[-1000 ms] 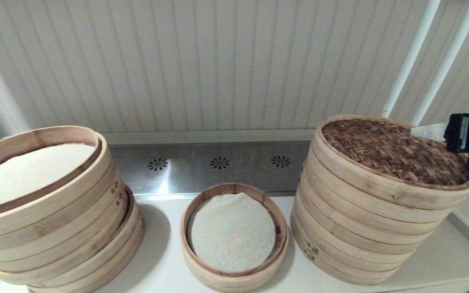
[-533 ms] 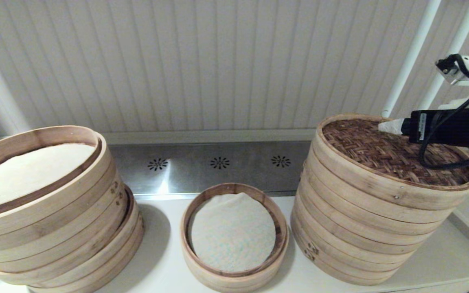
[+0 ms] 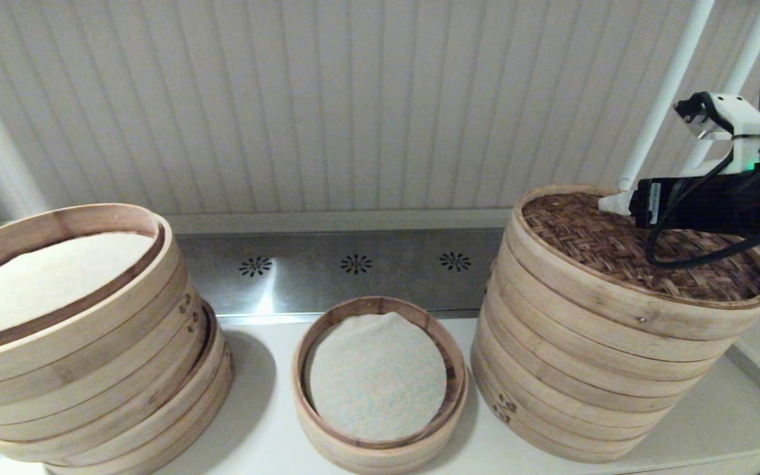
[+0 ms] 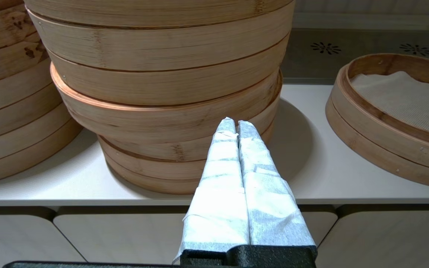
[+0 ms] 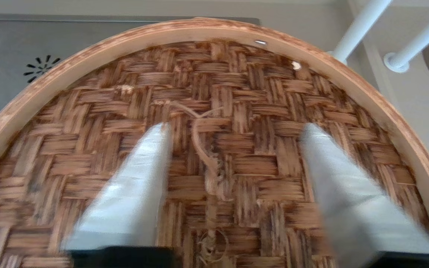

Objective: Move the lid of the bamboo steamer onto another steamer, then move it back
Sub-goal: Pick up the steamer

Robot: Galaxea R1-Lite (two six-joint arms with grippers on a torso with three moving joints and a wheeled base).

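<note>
The bamboo steamer lid (image 3: 617, 254), dark woven top in a pale rim, lies on the tall stack at the right. My right gripper (image 3: 613, 203) hovers over its far part, reaching in from the right. In the right wrist view its white-wrapped fingers (image 5: 140, 175) stand wide apart and open above the lid (image 5: 244, 89), with a frayed twine loop (image 5: 201, 149) between them. The single low steamer (image 3: 302, 396) with its whitish liner sits at the middle of the counter. In the left wrist view my left gripper (image 4: 235, 124) is shut and empty, low before the leaning stack, the low steamer (image 4: 367, 123) to one side.
A wide leaning stack of tiers (image 3: 70, 343) fills the left. The tall stack (image 3: 584, 389) carries the lid. Two white pipes (image 3: 664, 99) rise behind it. A steel panel (image 3: 353, 264) runs along the back wall. The counter edge (image 4: 88, 203) lies ahead of the left gripper.
The right arm has come in from the right edge and travelled left over the lid, its fingertip now near the lid's far rim. Lid and steamers have not moved.
</note>
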